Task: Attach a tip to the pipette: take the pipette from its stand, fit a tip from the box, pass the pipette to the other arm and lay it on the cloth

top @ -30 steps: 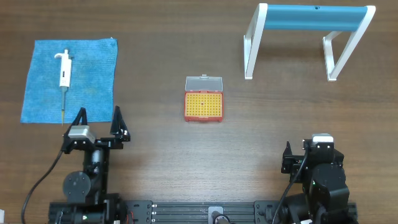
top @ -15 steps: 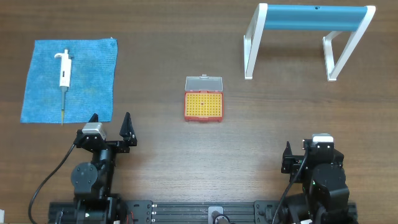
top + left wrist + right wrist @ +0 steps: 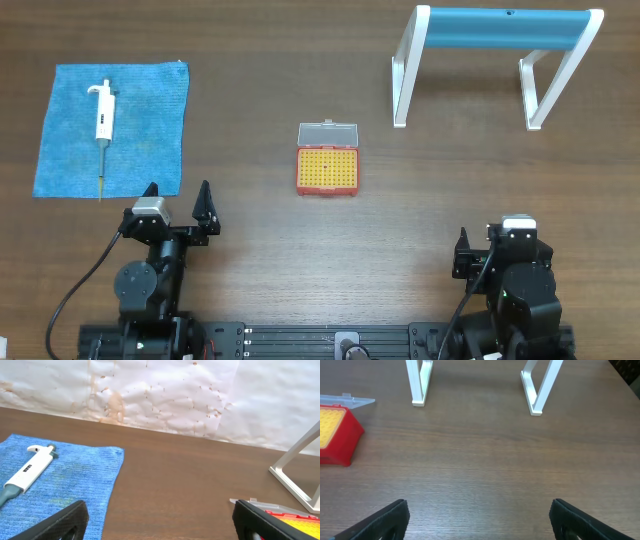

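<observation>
Pipette (image 3: 102,112) lies flat on blue cloth (image 3: 150,120), well off to the left of the tip box (image 3: 327,170) as seen from above. It is white-bodied, with a thin yellowish tip on its end. The box lid is open. The blue-topped stand (image 3: 500,30) is beyond the box, to its right.

Left gripper (image 3: 177,190) is spread wide and empty, nearer the arm bases than the box, on its cloth side. Right gripper (image 3: 479,507) is also wide and empty, well apart from the box on its other side.

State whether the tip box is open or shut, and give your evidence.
Open. The box has its clear lid lying back behind it, and the yellow tips show from above.
</observation>
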